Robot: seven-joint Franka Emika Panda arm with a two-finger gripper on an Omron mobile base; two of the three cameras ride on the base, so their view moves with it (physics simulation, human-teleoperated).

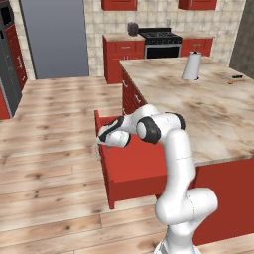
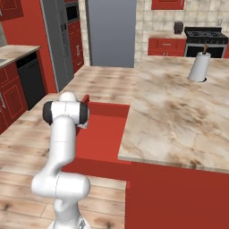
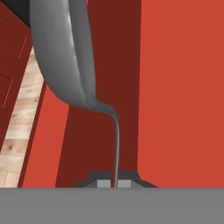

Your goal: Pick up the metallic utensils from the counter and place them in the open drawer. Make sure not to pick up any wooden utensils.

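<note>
Metal spoon [image 3: 65, 57] hangs from the gripper [image 3: 114, 183], whose jaws are clamped on its thin handle, bowl sticking out sideways over the open drawer [image 1: 131, 168] beside the counter [image 1: 208, 114]. The hold is on the handle not far from the bowl, so the spoon could swing or slip and, if let go carelessly, strike the drawer wall or bounce out to the floor

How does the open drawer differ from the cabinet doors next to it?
The open drawer is pulled out over the floor, wide and deep, with its red inside exposed; the cabinet doors sit shut and upright under the counter. The gripper holds the metal spoon over the drawer. Both are red.
</note>
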